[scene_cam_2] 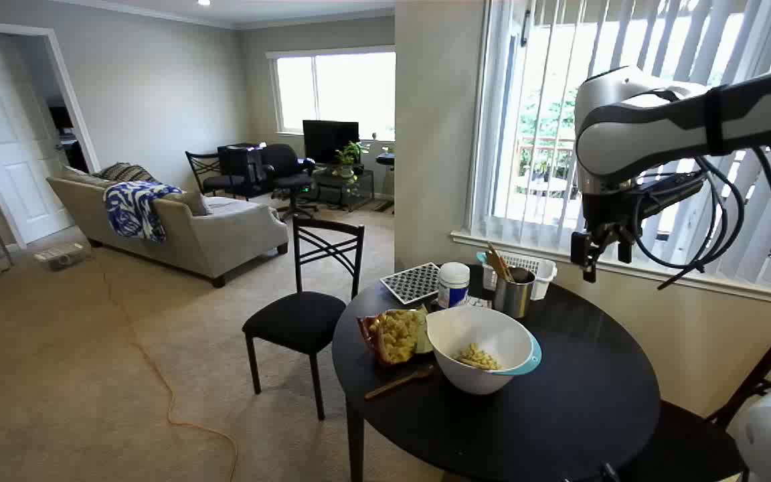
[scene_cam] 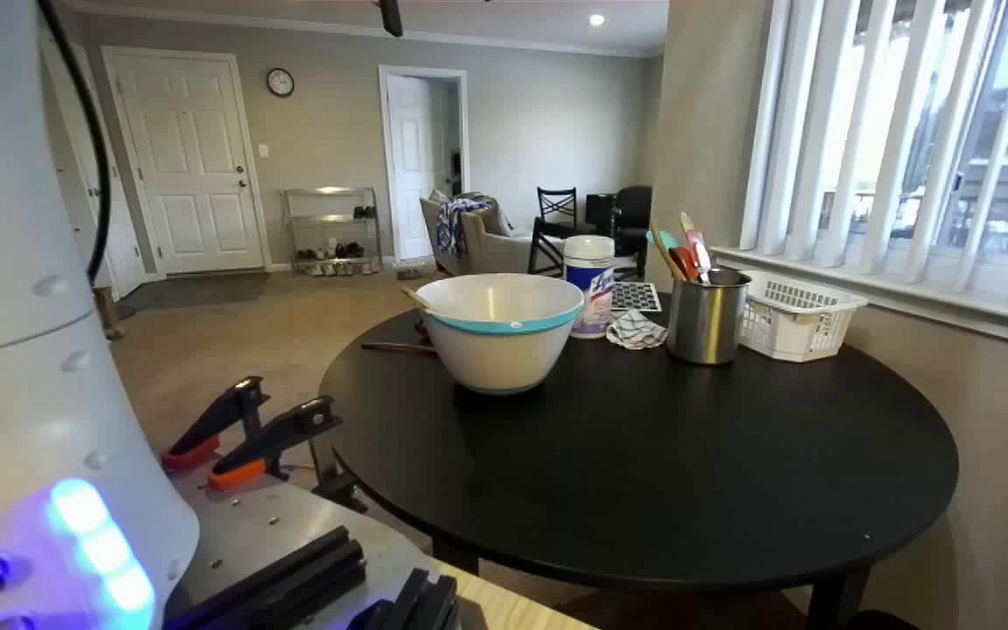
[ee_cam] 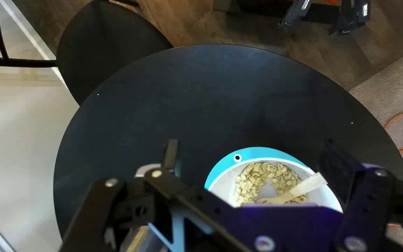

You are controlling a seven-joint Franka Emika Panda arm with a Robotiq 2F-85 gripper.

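My gripper (scene_cam_2: 603, 258) hangs high over the round black table (scene_cam_2: 579, 415). In the wrist view its black fingers (ee_cam: 251, 150) are wide apart with nothing between them. Below stands a white bowl with a turquoise rim (ee_cam: 257, 154), seen in both exterior views (scene_cam: 504, 354) (scene_cam_2: 472, 385); the gripper does not touch it. The bowl holds pale pasta (ee_cam: 252, 178) and a light wooden spoon (ee_cam: 304, 186) leaning on its rim. The gripper body hides the bowl's near part in the wrist view. The bowl stands nearest below the gripper.
An open pasta bag (scene_cam_2: 395, 335) and a brown wooden spoon (scene_cam_2: 399, 383) lie beside the bowl. A wipes canister (scene_cam: 590, 293), crumpled cloth (scene_cam: 637, 331), white basket (scene_cam: 801, 324) and checkered board (scene_cam_2: 412, 282) stand behind. A chair (scene_cam_2: 302, 321) and window blinds (scene_cam_2: 546, 147) border the table.
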